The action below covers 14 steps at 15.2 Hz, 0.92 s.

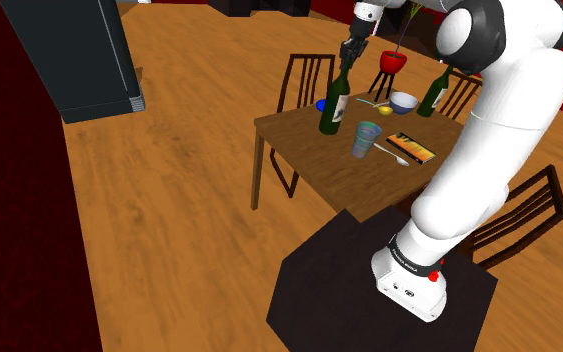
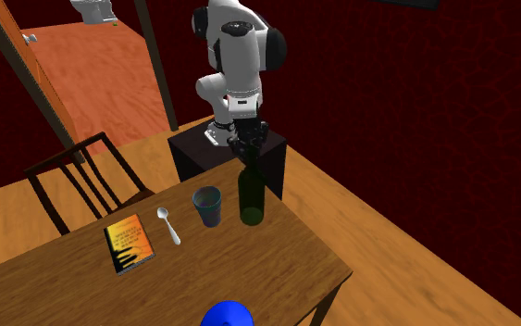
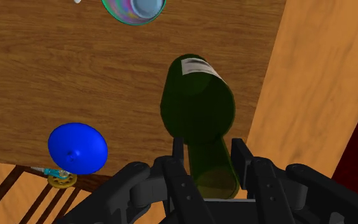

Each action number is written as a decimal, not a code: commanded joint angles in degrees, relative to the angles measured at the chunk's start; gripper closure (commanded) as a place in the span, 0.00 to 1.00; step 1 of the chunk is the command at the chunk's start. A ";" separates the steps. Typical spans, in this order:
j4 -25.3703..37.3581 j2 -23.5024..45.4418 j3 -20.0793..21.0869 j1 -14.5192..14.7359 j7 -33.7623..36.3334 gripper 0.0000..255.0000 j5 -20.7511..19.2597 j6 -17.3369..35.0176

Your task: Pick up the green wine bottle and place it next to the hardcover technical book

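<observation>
A dark green wine bottle stands upright near the table's edge, beside a blue-grey cup. My gripper comes down from above and is shut on the bottle's neck, one finger on each side. The bottle's base looks to be resting on the table. The book, with an orange and black cover, lies flat beyond the cup, and a spoon lies between them.
On the wooden table are a second green bottle, a white bowl, a red bowl-like thing and a blue round object. Chairs stand around it. A dark cabinet stands far off.
</observation>
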 commanded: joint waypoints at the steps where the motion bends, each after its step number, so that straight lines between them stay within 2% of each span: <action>1: -3.53 -2.85 -0.94 -0.98 -2.11 1.00 -0.62 0.71; 7: -11.58 -9.61 -3.74 -3.80 -7.72 1.00 -2.51 2.06; 14: -17.43 -15.23 -7.63 -7.66 -15.03 1.00 -4.55 2.35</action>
